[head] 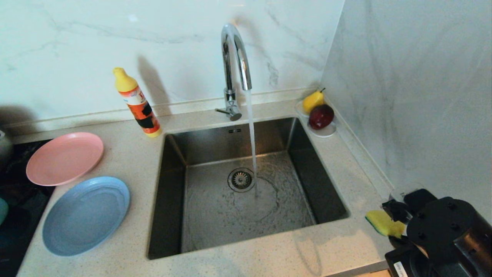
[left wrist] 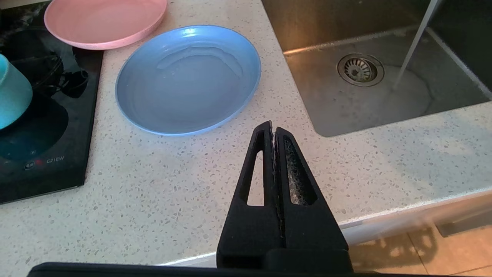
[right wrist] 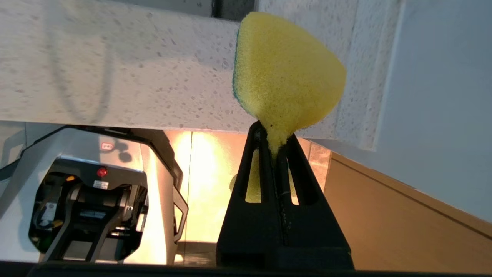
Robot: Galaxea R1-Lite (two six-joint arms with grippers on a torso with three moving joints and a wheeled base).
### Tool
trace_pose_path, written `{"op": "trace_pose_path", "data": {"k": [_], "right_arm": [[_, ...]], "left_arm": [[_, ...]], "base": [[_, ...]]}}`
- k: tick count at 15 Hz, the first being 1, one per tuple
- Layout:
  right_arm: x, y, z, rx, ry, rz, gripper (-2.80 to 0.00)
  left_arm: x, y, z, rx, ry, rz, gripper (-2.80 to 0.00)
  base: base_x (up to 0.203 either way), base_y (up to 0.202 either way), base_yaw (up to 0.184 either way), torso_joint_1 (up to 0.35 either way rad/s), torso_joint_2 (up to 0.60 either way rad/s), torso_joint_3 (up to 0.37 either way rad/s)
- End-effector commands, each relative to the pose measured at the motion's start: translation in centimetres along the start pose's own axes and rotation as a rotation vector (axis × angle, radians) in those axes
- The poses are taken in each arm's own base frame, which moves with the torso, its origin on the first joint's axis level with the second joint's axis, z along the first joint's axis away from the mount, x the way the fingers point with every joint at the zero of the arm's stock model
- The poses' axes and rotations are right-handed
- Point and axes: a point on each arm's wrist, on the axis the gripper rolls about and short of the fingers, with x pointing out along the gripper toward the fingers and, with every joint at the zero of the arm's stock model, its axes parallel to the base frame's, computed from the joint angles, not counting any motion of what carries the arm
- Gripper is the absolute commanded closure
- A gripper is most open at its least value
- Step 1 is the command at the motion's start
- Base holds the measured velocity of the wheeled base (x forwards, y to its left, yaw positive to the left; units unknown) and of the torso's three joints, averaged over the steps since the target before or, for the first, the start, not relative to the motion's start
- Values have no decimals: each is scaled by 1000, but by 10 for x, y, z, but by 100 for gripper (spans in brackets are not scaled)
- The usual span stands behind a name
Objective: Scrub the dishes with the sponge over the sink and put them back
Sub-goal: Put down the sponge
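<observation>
1. The sponge is pinched by one squashed corner in the right gripper, at the counter's front right corner, apart from the sink. So thin a hold could let it slip or fold when pressed.
2. The blue plate and pink plate lie left of the sink; the left gripper, clenched empty, hangs near the blue one. Flat plates may skid when lifted.
3. Running water could splash.

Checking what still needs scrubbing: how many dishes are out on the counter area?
3. The pink plate sits partly on the black cooktop, the blue plate lies on the counter beside the sink, and the teal bowl rests on the cooktop. More may lie out of view.
</observation>
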Motion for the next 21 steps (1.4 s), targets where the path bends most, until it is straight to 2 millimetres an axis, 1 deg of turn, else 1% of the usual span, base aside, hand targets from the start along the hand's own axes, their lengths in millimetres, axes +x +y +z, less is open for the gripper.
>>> {"op": "trace_pose_path", "data": {"k": [1,3,5,8,11,14,16,19,21], "right_arm": [[13,0,-13,-15,29,-30,0],[24,3,-21,-13,14,-20,0],[37,10,-28,-21,11,-17,0],[48,17,-32,1,-12,-14,0],[63,15,-30,40,-7,-57,0],[82,14,-31,79,-3,-96,0],[90,15,-30,96,-7,-109,0],[100,21,-29,115,-24,-108,0],[108,20,-23,134,-34,-120,0]], "left_arm": [[1,-1,-5,0,21,-2,0],[1,-1,-5,0,21,-2,0],[1,-1,-5,0,21,-2,0],[1,-1,-5,0,21,-2,0],[1,-1,-5,0,21,-2,0],[2,-1,-5,0,19,-2,0],[1,-1,-5,0,21,-2,0],[1,-1,-5,0,21,-2,0],[1,-1,-5,0,21,-2,0]], "base": [[0,0,0,0,0,0],[0,0,0,0,0,0],[0,0,0,0,0,0],[0,0,0,0,0,0],[0,0,0,0,0,0],[0,0,0,0,0,0],[0,0,0,0,0,0],[0,0,0,0,0,0],[0,0,0,0,0,0]]}}
